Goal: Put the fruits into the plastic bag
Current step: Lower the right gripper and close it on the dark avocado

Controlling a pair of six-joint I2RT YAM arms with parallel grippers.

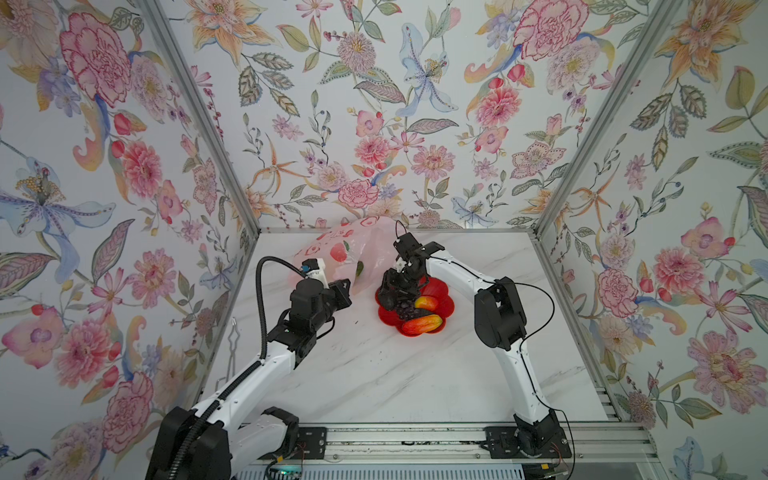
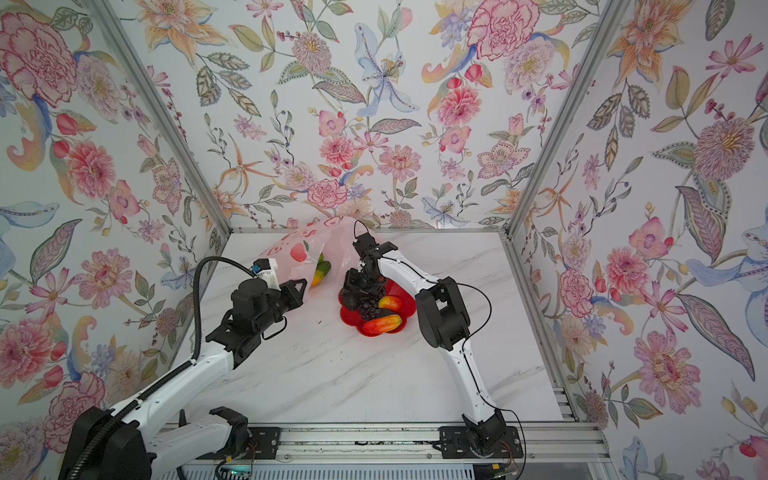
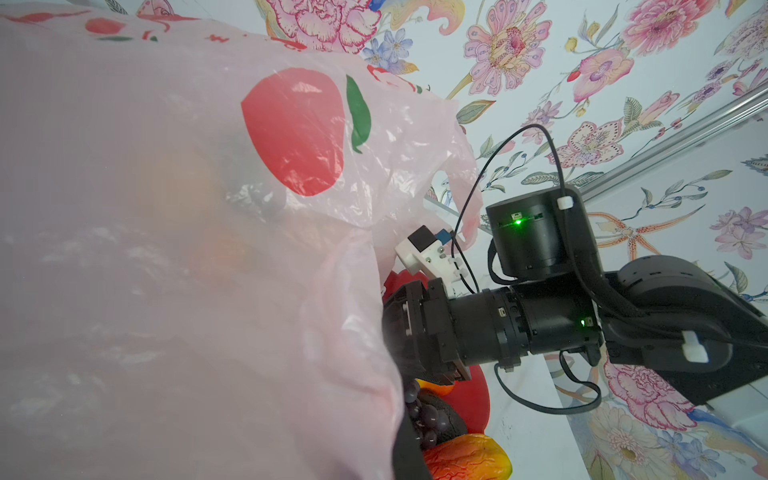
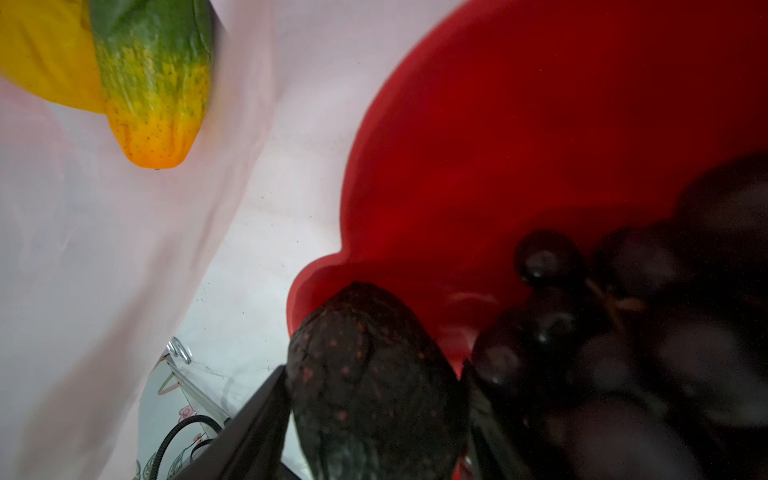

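The plastic bag (image 1: 361,245) was found at the back of the marble table (image 1: 374,374), its mouth turned towards the red flower-shaped dish (image 1: 446,307). Its near edge was held up by the left gripper (image 1: 345,287), whose jaws were pressed together on the thin film. From the left wrist the gripper itself was hidden behind the pink plastic (image 3: 166,249).

Inside the bag, a green-yellow oblong (image 4: 153,83) was seen lying against a yellow fruit (image 4: 45,54). The oblong was also visible through the bag's opening in a top view (image 2: 320,270).

The right gripper (image 1: 388,297) was lowered into the dish on the side nearest the bag. In the right wrist view its fingers (image 4: 257,415) were set on either side of the dark avocado piece (image 4: 365,332), but the claw (image 4: 374,368) was still part open, not yet clamped on it. Whether the piece had left the dish floor could not be told.

Just beside it in the dish (image 4: 540,124) the dark purple grape bunch (image 4: 623,332) was lying. Two red-orange mango shapes (image 1: 428,302) (image 1: 422,324) were seen in the dish as well, on the side towards the robot's base, next to the grapes (image 1: 405,309).
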